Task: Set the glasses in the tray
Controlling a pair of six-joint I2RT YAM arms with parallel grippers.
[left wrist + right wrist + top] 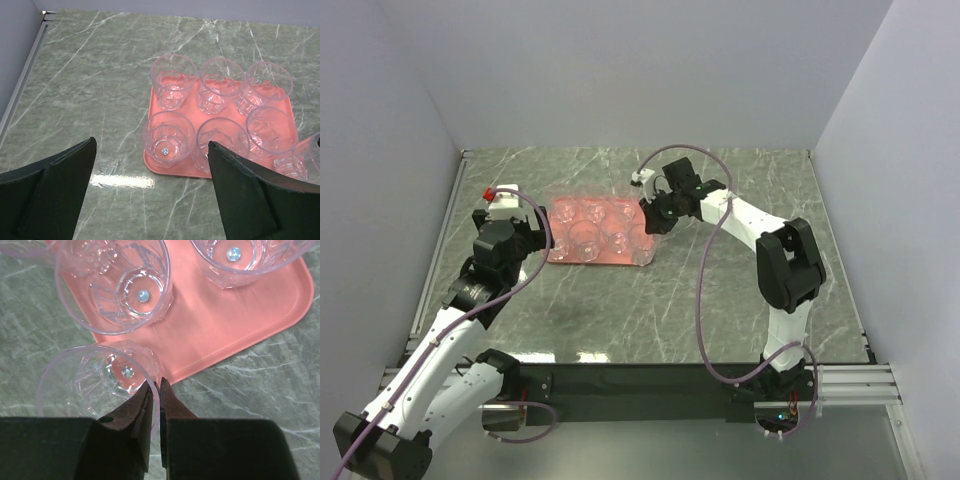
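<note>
Six glasses (168, 135) stand in the tray (180, 170). A seventh glass (100, 375), just off its edge, is pinched at the rim by the right hand (157, 385) and is apparently the last. The left hand (151, 145) gapes empty.

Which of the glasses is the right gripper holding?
The glass at the tray's edge: the right gripper is shut on its rim. The others stand free in the tray.

Bright even overhead light, white glare streak on the table (122, 181), glints on the glasses (172, 90), faint soft shadows
</note>
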